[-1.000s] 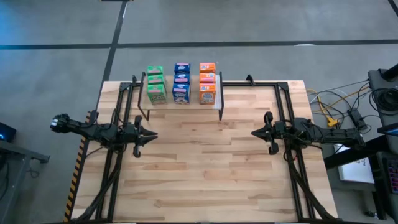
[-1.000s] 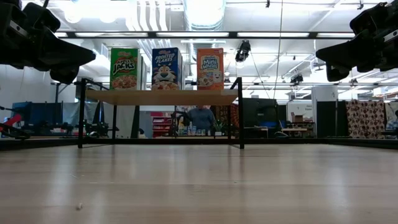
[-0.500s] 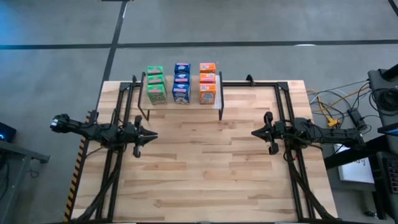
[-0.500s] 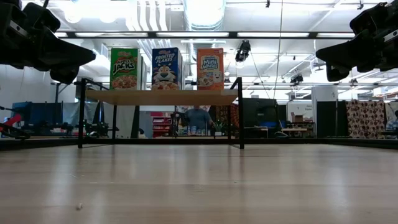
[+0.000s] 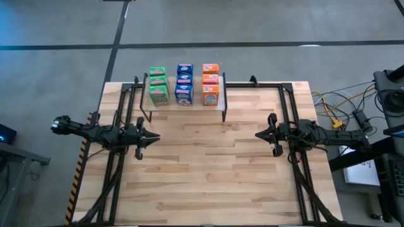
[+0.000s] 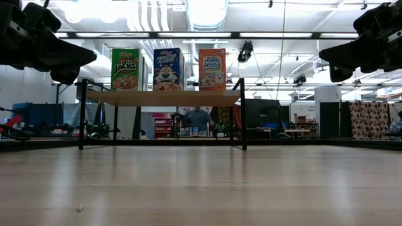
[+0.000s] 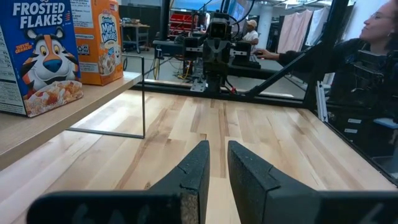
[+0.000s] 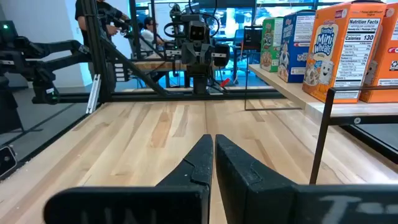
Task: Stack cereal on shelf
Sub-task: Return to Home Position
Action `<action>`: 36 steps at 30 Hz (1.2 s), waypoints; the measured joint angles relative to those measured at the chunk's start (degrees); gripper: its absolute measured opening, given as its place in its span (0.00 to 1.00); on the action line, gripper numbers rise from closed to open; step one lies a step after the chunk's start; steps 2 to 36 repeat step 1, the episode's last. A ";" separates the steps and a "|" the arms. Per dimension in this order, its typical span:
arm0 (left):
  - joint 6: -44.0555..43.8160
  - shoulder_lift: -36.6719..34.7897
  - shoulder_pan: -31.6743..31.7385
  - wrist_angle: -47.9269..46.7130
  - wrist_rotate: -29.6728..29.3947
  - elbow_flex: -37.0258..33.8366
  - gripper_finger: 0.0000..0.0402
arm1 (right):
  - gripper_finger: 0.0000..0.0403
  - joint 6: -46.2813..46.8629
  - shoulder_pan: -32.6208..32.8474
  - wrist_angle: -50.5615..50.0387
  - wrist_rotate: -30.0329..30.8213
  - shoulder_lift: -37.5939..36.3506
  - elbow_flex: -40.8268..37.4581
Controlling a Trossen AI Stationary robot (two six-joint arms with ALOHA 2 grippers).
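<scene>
The left gripper (image 5: 153, 136) hangs over the left side of the table (image 5: 208, 183), about halfway between the far edge and the near edge. Its fingers (image 7: 196, 174) are pulled close together with only a thin gap, and they hold nothing.

The shelf (image 6: 163, 98) stands at the far edge of the table, a little left of the middle. All the cereal is on it, in three rows that run from front to back. The green boxes (image 5: 158, 85) are at the left end, the blue boxes (image 5: 184, 84) are in the middle, and the orange boxes (image 5: 211, 83) are at the right end. They stand upright and close together.

These boxes look light and thin, made of cardboard. A hard squeeze would likely dent one. The printed sides look smooth, so a box might slip. They are tall and could tip with a bump. The best hold is probably on two flat sides, near the middle, with a soft squeeze.

The right gripper (image 5: 259, 133) hangs over the right side of the table, well apart from the shelf. Its fingers (image 8: 199, 165) are closed and empty.

The job looks done.
</scene>
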 joint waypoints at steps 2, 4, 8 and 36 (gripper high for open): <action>0.01 0.00 0.00 0.00 0.00 0.00 0.10 | 0.02 0.03 0.00 0.01 0.01 0.00 0.00; 0.01 0.00 0.00 0.00 0.00 0.00 0.10 | 0.02 0.03 0.00 0.01 0.01 0.00 0.00; 0.01 0.00 0.00 0.00 0.00 0.00 0.10 | 0.02 0.03 0.00 0.01 0.01 0.00 0.00; 0.01 0.00 0.00 0.00 0.00 0.00 0.10 | 0.02 0.03 0.00 0.01 0.01 0.00 0.00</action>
